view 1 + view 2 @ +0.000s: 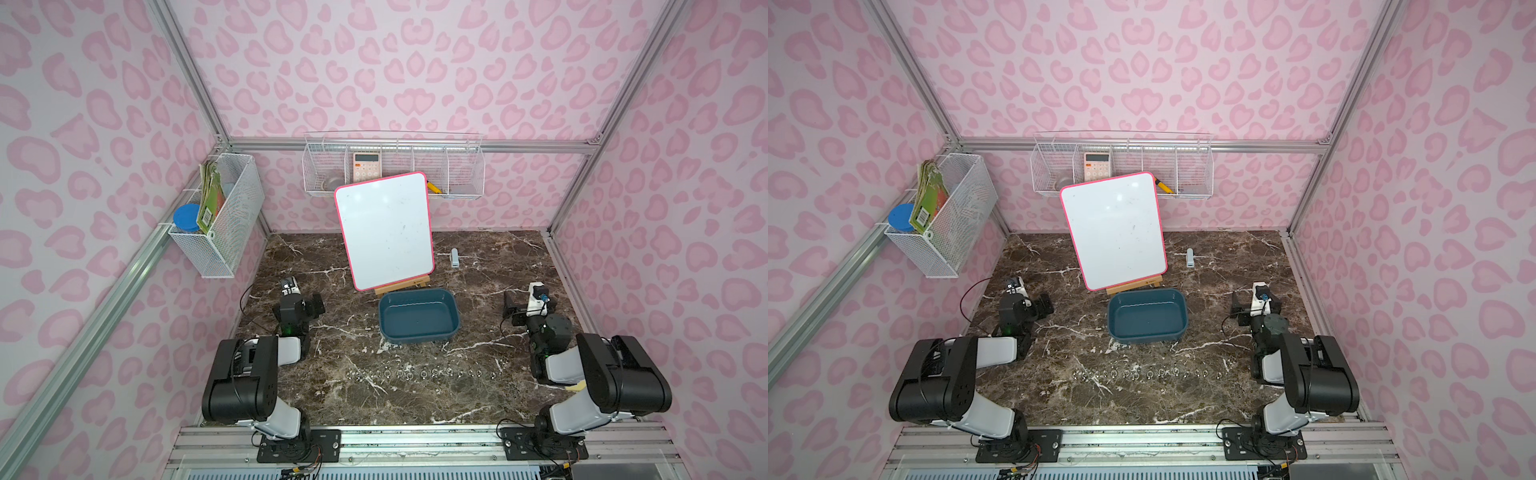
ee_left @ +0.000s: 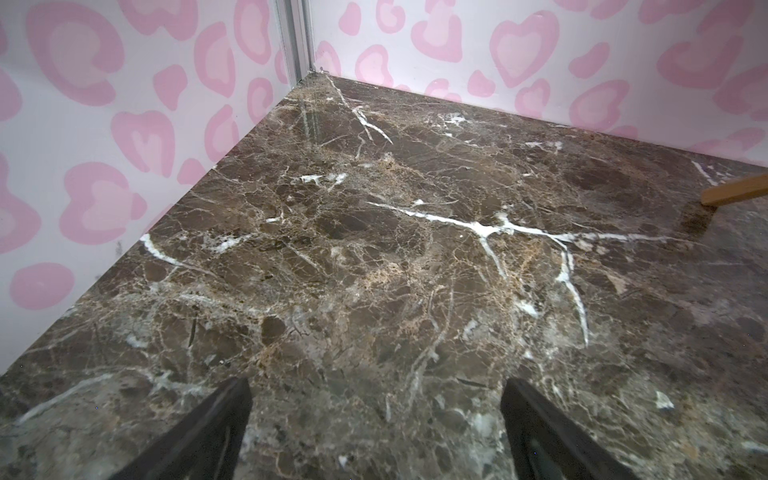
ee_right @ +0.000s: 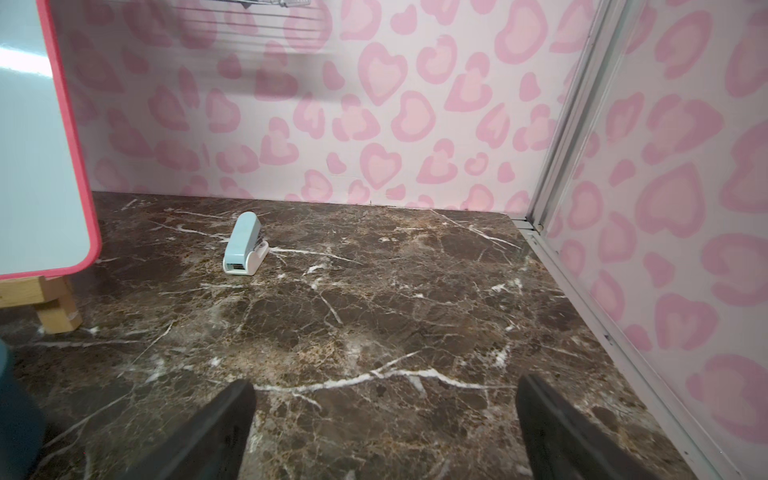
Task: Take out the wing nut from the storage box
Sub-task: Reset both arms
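Note:
The teal-blue storage box stands at the table's middle in both top views, and its floor looks bare. Several small metal wing nuts lie in a row on the marble in front of it. My left gripper hovers left of the box, open over bare marble in the left wrist view. My right gripper sits right of the box, open with nothing between its fingers. A sliver of the box shows in the right wrist view.
A pink-framed whiteboard leans on a wooden easel just behind the box. A pale blue stapler lies at the back right. White wire baskets hang on the back wall and left wall.

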Motion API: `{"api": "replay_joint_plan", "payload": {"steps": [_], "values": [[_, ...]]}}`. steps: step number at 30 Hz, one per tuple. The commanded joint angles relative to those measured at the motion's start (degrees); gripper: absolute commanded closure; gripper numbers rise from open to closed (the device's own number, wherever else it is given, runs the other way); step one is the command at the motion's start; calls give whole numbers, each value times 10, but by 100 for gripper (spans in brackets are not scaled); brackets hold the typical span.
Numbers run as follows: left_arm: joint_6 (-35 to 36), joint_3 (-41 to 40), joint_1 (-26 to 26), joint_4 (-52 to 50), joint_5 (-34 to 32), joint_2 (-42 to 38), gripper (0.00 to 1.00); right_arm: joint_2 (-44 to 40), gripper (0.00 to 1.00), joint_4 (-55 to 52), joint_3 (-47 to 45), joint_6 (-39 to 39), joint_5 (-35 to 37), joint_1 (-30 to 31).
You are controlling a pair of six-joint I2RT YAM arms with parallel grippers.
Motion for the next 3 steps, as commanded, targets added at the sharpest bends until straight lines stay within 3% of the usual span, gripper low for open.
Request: {"api": "replay_joint_plan", "payload": {"steps": [1,3], "values": [[1,3,0,-4,2,0,2,-2,1,4,3,6,25,1],[1,2,0,-2,1,-1,1,-2,1,5,3,6,25,1]]}}
